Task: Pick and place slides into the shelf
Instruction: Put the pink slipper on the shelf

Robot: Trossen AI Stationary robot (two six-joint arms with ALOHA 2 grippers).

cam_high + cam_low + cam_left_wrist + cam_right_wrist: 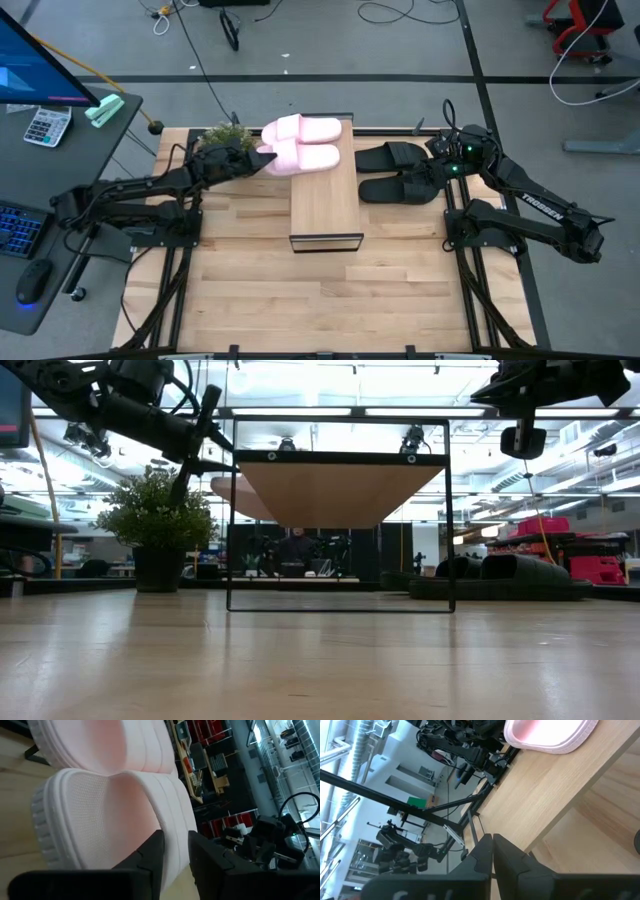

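Slides first: the pink pair (301,143) lies side by side on the far end of the shelf (325,205), long axes running across the plank, toes toward the left arm's side. The left gripper (262,160) sits at the toe end of the nearer pink slide (120,825), its fingers (150,855) parted by a narrow gap with the slide's side edge showing between them; whether they grip that edge or merely straddle it I cannot tell (the low view shows the gripper up at plank height, with no contact visible). From that gripper the slide stretches away across the plank.

Outward to the other side, the right gripper (441,155) hovers above the table with its fingers (492,852) pressed together and nothing between them. It hangs over the black pair (400,172), which rests on the slatted table (320,300) just beside the shelf, long axes also crosswise, toes pointing away from the plank.

My judgement: with pink already shelved, the black slides are next, and the right arm is plainly the nearer one. The free room on the plank lies on its near half, toward the camera side.
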